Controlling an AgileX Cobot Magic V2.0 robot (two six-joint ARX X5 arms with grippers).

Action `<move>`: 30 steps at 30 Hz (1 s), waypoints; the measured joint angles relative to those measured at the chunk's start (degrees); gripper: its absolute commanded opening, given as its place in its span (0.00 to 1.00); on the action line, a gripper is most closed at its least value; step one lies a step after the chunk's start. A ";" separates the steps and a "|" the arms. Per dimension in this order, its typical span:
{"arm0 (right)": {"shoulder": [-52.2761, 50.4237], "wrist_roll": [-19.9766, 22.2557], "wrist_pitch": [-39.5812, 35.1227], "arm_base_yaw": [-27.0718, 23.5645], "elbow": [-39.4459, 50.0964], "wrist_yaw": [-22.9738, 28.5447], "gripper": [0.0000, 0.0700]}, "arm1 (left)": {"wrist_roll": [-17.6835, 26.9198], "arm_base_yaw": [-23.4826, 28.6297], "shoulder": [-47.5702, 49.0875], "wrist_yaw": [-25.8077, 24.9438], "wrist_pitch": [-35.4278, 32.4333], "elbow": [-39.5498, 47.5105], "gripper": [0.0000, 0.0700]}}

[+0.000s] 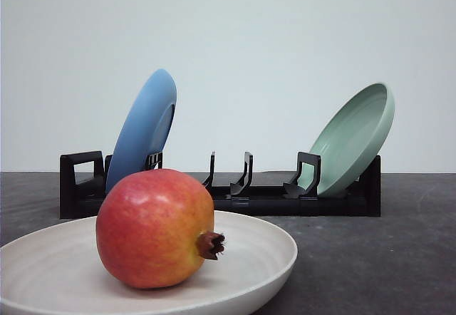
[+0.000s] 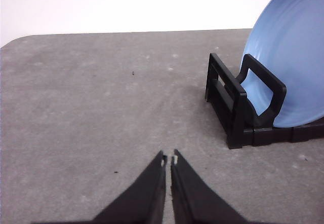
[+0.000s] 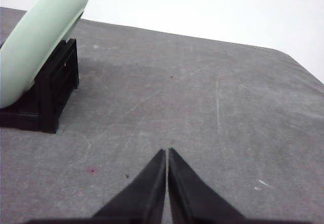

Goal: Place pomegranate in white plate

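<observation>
- The pomegranate point(image 1: 155, 228) had a smooth, glossy skin with soft highlights; its little crown looked dry and rough.
- The white plate point(image 1: 263, 247) was matt, looked ceramic, and carried faint concentric ridges.
- The blue plate point(image 1: 144, 130) had a smooth satin finish with fine rings in the left wrist view.
- The green plate point(image 1: 354, 138) looked smooth and matt, with a soft sheen on its rim.
- The rack point(image 1: 235, 190) looked like black plastic, slightly shiny on its edges.
- The tabletop point(image 3: 202, 117) was a matt grey surface, mottled, finely scratched and scuffed.
- The left claw point(image 2: 168, 160) and right claw point(image 3: 166, 152) looked like matt black plastic.
</observation>
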State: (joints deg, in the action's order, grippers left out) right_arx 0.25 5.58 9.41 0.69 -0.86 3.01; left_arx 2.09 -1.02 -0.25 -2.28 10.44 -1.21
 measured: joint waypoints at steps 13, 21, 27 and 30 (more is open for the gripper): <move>0.00 0.00 0.00 0.00 0.00 0.00 0.00 | 0.00 0.00 0.00 0.00 0.00 0.00 0.00; 0.00 0.00 0.00 0.00 0.00 0.00 0.00 | 0.00 0.00 0.00 -0.01 0.00 0.00 0.00; 0.00 0.00 0.00 0.00 0.00 0.00 0.00 | -0.01 0.00 0.00 -0.01 0.00 0.00 0.00; 0.00 0.00 0.00 0.00 0.00 0.00 0.00 | 0.00 0.00 0.00 -0.02 0.00 0.00 0.00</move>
State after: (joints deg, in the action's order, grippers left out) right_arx 0.25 5.58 9.41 0.69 -0.86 3.01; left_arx 2.09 -1.02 -0.25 -2.31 10.44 -1.21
